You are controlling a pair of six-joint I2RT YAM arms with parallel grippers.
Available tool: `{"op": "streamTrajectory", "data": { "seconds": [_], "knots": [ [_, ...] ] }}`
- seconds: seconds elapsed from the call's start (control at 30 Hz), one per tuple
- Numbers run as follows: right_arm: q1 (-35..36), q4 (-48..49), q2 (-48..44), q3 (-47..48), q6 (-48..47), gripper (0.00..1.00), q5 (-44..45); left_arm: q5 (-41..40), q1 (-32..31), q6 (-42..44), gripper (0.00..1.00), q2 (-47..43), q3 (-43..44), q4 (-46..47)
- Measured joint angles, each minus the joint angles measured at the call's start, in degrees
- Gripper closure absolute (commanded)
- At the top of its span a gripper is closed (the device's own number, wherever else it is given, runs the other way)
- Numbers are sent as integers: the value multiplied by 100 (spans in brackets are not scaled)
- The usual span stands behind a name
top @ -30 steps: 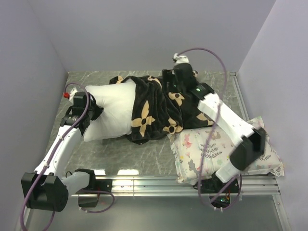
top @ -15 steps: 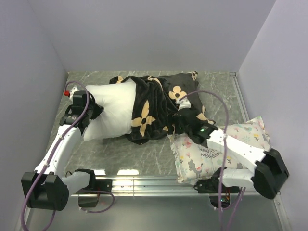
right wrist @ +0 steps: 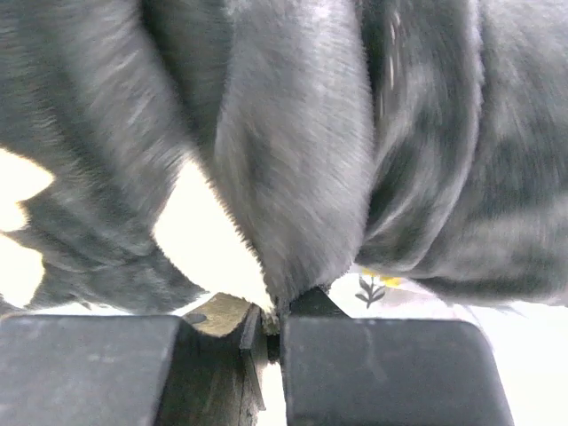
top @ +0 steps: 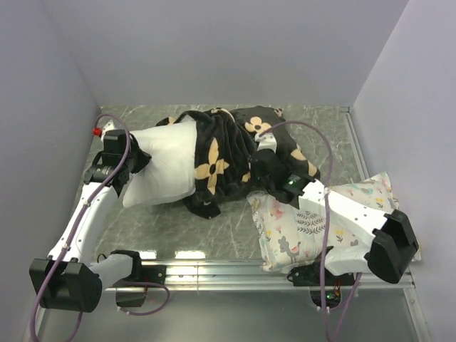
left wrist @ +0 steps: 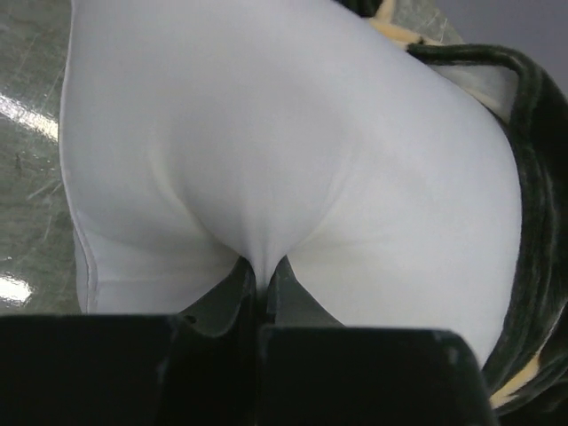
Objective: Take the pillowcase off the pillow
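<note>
Pillowcase [top: 226,153] covers the pillow's [top: 160,169] right end. Your right gripper [right wrist: 275,312] is clamped on its plush, your left gripper [left wrist: 263,272] pinches the pillow's bare end. Long axis runs left-right.

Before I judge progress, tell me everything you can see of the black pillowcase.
The pillowcase is black plush fabric with tan flower motifs, bunched into folds. It covers only the right part of the white pillow, whose left part is bare. It lies on the marbled table, its lower right edge meeting the floral pillow. The right gripper has its jaws shut on a fold of it; the left gripper pinches the pillow, not the case.
</note>
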Motion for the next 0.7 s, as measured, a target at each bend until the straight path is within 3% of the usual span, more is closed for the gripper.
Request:
{"op": "streamTrajectory", "data": {
  "seconds": [0.17,0.3,0.33,0.43,0.47,0.57,0.7],
  "knots": [
    [188,-791,-299,1364,-269,100,197,-140,33,203,95,-85,356,-326],
    [258,-1530,-164,3217,-632,100,280,-339,48,369,88,-136,984,-741],
    [254,-1670,0,3766,-715,100,284,-348,46,400,84,-122,1180,-811],
    [136,-1928,686,5195,-859,100,245,-450,39,542,53,136,1867,-925],
    [59,-1950,968,5578,-885,100,236,-476,68,568,36,258,2072,-855],
    [-203,-1906,1801,6148,-907,100,157,-479,101,629,22,553,2339,-654],
    [-520,-1681,2852,5746,-881,100,-149,-409,98,675,17,680,2308,-658]
  ]
}}
